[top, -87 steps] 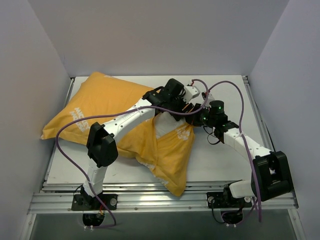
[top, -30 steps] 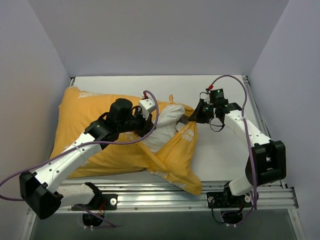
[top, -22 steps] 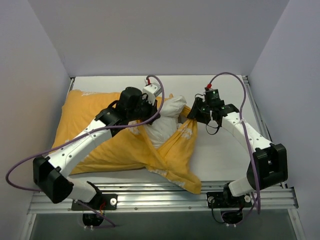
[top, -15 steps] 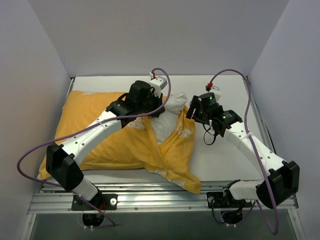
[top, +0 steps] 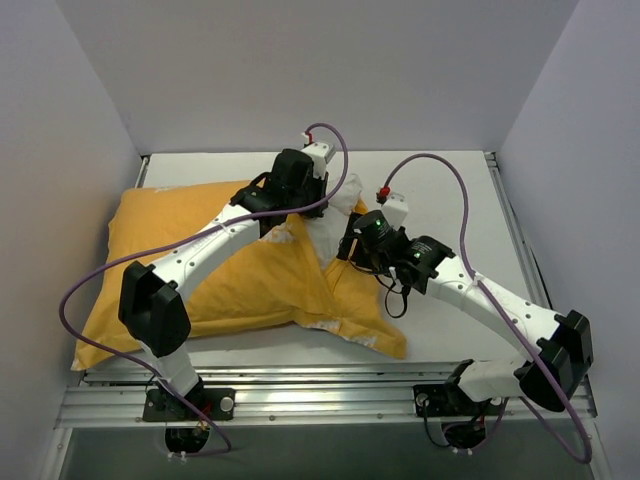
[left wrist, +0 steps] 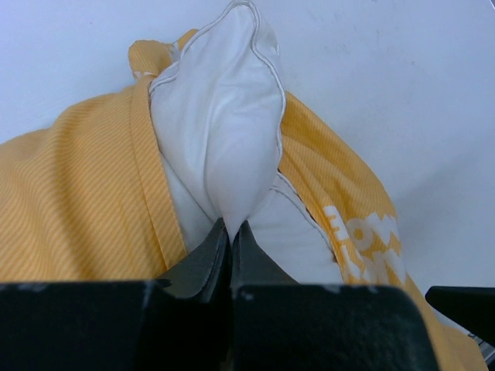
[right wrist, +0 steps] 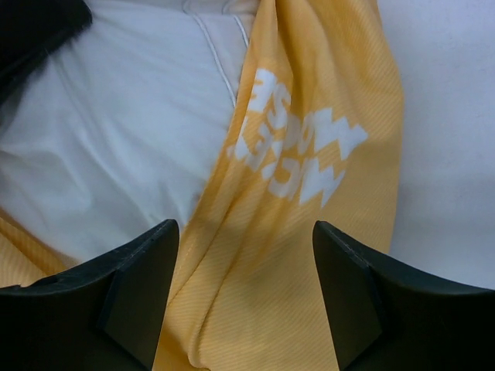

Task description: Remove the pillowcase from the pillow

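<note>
Over the pillowcase [top: 230,270], the outstretched left tool [left wrist: 230,228] pinches the pillow [left wrist: 220,131]; the right tool [right wrist: 246,232] gapes.

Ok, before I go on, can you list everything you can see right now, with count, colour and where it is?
pillowcase: one, yellow-orange with white lettering, spread over the left and middle of the table, its open end bunched around the pillow.
pillow: one, plain white, mostly inside the pillowcase, one corner sticking out at the far middle.
table: one, white, bare on its right side.
walls: three, pale grey, at the left, back and right.
cables: two, purple, one looping off each arm.
left claw: one, black, shut on the exposed pillow corner.
right claw: one, black, open, over the lettered edge of the pillowcase beside the pillow, holding nothing.
</note>
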Motion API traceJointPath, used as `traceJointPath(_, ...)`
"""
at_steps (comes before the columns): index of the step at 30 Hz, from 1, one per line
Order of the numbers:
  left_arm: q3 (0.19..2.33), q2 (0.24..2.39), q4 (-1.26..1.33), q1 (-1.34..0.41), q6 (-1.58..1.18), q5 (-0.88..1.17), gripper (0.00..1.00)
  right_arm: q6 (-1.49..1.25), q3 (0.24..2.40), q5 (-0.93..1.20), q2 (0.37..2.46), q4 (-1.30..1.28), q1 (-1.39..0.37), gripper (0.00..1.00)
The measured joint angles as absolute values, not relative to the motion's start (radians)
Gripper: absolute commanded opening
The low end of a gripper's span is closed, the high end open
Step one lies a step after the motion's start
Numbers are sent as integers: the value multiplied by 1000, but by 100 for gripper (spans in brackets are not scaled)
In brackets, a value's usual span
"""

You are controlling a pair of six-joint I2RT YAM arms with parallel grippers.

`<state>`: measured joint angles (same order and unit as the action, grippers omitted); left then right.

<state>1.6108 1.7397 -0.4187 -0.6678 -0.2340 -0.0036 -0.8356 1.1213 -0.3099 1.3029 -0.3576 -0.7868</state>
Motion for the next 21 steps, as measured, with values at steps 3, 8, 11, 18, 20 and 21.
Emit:
traceJointPath(3,1644,1763,-431,-661,-234,-12,2,-852,1120,-310,1322,-357,-794,66)
traceJointPath(8,1654,1769,-435,-659,-242,-22,2,-864,1100,-310,1335,-342,-798,66)
traceJointPath(11,1654,1769,-435,-659,-254,-22,2,-864,1100,-310,1352,-332,-803,67)
traceJointPath(18,1651,1769,-435,-659,-270,-22,2,-864,1115,-321,1400,-317,-836,70)
traceJointPath(20,1651,1769,-435,-659,-270,-22,2,-864,1115,-326,1408,-313,-840,64)
traceJointPath(21,1651,1769,-435,-659,-270,-23,2,-863,1115,-326,1410,-310,-841,60)
